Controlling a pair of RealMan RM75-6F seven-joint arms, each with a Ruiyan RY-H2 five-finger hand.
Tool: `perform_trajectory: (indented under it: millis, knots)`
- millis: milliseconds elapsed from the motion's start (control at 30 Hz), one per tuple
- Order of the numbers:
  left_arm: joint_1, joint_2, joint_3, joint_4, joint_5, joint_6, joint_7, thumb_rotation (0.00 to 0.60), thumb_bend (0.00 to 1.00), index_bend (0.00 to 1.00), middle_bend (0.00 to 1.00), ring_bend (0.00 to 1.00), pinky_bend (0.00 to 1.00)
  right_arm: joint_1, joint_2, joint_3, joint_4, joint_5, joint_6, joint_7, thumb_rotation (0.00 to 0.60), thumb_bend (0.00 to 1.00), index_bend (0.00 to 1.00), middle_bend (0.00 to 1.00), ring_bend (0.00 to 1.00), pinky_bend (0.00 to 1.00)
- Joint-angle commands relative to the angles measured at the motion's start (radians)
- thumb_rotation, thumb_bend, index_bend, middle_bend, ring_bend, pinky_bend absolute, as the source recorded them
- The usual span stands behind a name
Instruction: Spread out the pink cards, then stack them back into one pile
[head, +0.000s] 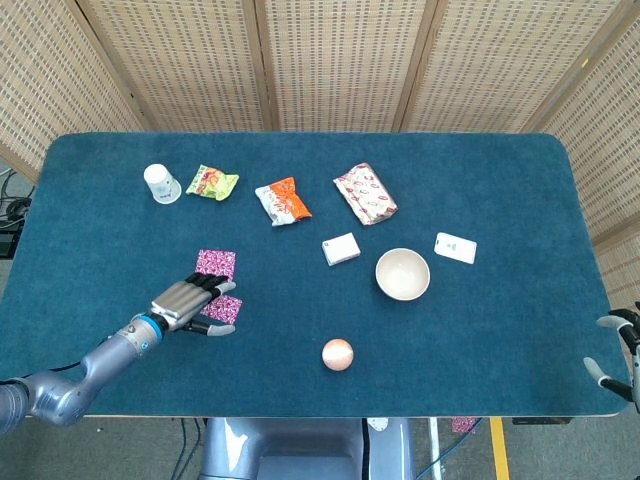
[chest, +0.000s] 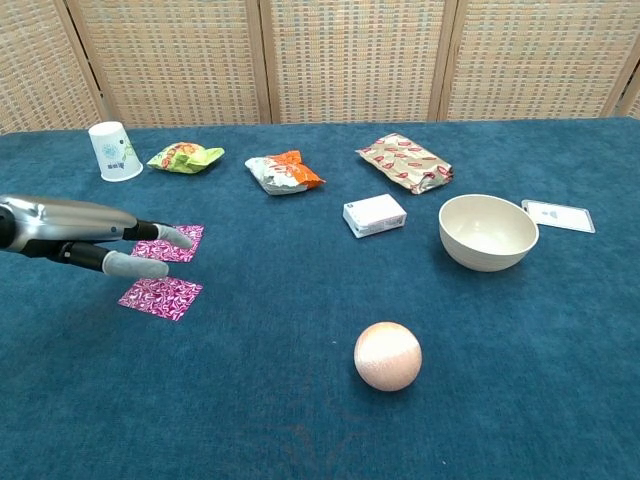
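Two patches of pink patterned cards lie on the blue table. The far pile (head: 215, 262) (chest: 172, 243) is partly covered by my left hand. One single card (head: 223, 308) (chest: 160, 297) lies apart, nearer the front edge. My left hand (head: 188, 300) (chest: 112, 247) is stretched out flat with its fingers apart and holds nothing. Its fingertips (chest: 178, 237) reach over the far pile, and its thumb hangs above the single card. My right hand (head: 617, 350) shows only at the right edge of the head view, off the table, fingers apart and empty.
A paper cup (head: 161, 184), a green snack bag (head: 212, 182), an orange bag (head: 283, 201) and a red-patterned bag (head: 365, 194) line the back. A small white box (head: 341, 249), a bowl (head: 402, 274), a white card (head: 455, 247) and a ball (head: 337, 354) sit right of the cards.
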Motion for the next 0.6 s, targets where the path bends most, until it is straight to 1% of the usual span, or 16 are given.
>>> perform_trajectory:
  millis: [33,333,600]
  knots:
    - [-0.004,-0.021,-0.016,0.058,-0.028,-0.018,-0.017,0.008,0.0,0.0,0.0,0.0,0.04,0.001,-0.001,0.001,0.0,0.001,-0.001,-0.002,0.6,0.23,0.35,0.31,0.16,0.14]
    - [-0.015,-0.071,-0.013,0.172,-0.074,-0.082,-0.028,0.006,0.0,0.0,0.0,0.0,0.04,-0.003,0.0,-0.001,-0.003,0.0,0.002,-0.005,0.6,0.23,0.35,0.31,0.16,0.14]
    - [-0.017,-0.095,-0.019,0.208,-0.077,-0.097,-0.038,0.007,0.0,0.0,0.0,0.0,0.04,-0.004,0.001,-0.002,-0.005,0.0,0.003,-0.007,0.6,0.23,0.35,0.31,0.16,0.14]
